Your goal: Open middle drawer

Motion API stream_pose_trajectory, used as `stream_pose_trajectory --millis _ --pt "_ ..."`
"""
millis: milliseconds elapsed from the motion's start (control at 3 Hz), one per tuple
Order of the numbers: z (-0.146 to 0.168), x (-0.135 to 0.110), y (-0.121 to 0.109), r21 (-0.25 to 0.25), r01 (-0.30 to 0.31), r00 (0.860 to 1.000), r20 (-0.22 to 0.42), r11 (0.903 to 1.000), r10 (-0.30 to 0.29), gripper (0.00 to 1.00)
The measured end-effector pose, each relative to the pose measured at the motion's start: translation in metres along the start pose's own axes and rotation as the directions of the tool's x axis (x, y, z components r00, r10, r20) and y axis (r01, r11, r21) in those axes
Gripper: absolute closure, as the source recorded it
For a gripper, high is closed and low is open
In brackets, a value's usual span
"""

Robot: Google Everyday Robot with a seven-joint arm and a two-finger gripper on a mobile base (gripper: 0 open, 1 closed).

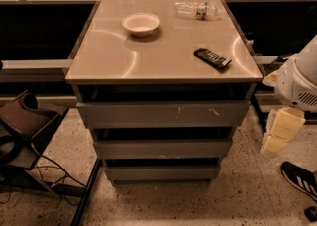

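A grey cabinet with three handle-less drawer fronts stands in the middle of the view. The middle drawer is the plain grey front between the larger top front with pale scratch marks and the narrowest bottom front. All three fronts look shut, with dark gaps above them. My arm's white body is at the right edge. My gripper, a pale cream part, hangs below it, right of the cabinet at about the middle drawer's height and apart from it.
On the cabinet top are a white bowl, a black remote-like object and a clear plastic bottle. A dark chair with cables stands at the left. A person's shoe is on the floor at lower right.
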State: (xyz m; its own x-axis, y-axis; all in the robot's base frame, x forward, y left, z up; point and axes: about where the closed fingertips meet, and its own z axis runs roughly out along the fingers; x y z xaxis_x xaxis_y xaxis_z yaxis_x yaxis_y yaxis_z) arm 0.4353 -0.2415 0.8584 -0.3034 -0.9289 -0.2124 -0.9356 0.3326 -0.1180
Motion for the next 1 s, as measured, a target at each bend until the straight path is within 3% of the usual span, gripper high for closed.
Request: stream_pose_trajectory --millis 667,1000 --pt "0.007 -0.001 0.003 -0.006 0.002 1.000 0.014 1.0000 -0.002 0.00" --pt "0.064 -0.016 0.023 -0.080 0.012 0.996 0.094 0.9968 -0.005 0.00"
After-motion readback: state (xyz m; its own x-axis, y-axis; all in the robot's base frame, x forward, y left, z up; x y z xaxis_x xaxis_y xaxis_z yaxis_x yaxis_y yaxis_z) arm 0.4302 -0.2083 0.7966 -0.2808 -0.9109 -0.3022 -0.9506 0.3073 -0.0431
